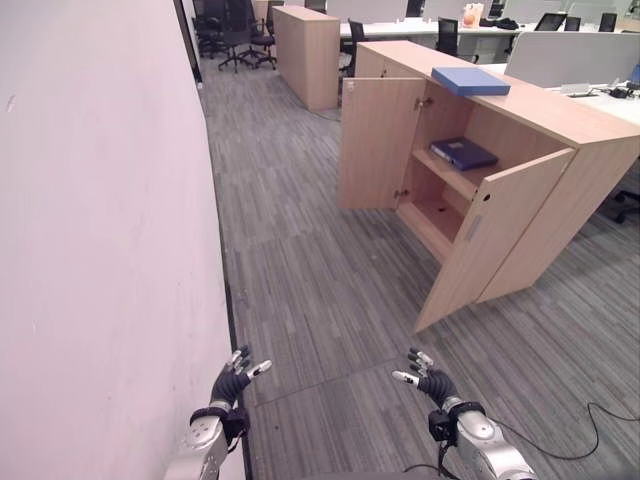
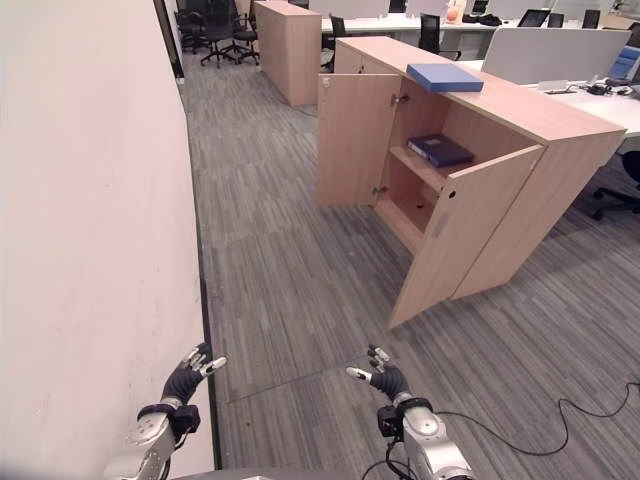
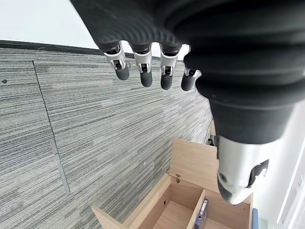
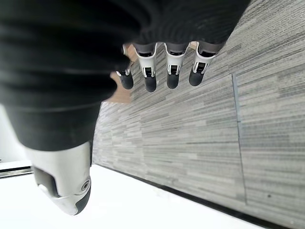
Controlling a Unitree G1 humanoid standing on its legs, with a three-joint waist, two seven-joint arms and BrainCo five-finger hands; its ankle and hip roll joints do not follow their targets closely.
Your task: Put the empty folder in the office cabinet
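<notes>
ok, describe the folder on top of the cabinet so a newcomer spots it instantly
Find the wooden cabinet with both doors open. The light blue folder lies flat on its top, above the opening. The other one, a dark blue folder, lies inside on the shelf.

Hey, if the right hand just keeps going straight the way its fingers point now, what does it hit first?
Probably nothing close: the right hand points over bare carpet floor. Farther along, the cabinet's open left door may lie in that line; depth is unclear.

Both cabinet doors (image 1: 490, 235) are standing wide open, exposing the shelf; a dark folder (image 1: 463, 153) is occupying part of it. Bare carpet (image 1: 320, 290) is lying between hands and cabinet (image 1: 560, 120); white wall (image 1: 100, 220) is bounding the left.
</notes>
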